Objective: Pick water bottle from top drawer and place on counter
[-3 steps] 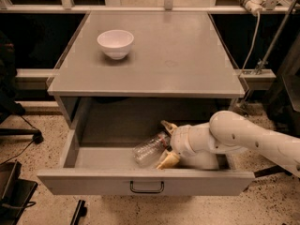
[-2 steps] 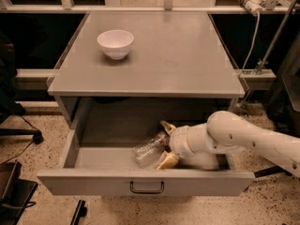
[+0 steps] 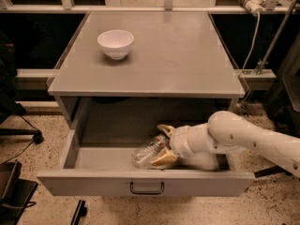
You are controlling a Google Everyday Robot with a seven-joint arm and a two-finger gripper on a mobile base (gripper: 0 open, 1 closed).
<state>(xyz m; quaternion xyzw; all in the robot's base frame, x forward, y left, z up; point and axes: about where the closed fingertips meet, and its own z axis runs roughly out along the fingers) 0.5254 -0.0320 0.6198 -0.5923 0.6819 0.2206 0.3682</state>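
I hold my gripper [image 3: 160, 144] low inside the open top drawer [image 3: 93, 184] because the water bottle [image 3: 144, 152] lies on its side there, below the counter [image 3: 178, 60] surface; whether I've clenched it, I cannot tell.

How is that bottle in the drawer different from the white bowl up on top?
The water bottle is clear plastic; the bowl is opaque white. The water bottle lies on its side in the open top drawer, with the gripper at its right end; the bowl stands upright on the counter, with nothing touching it. Both are small containers.
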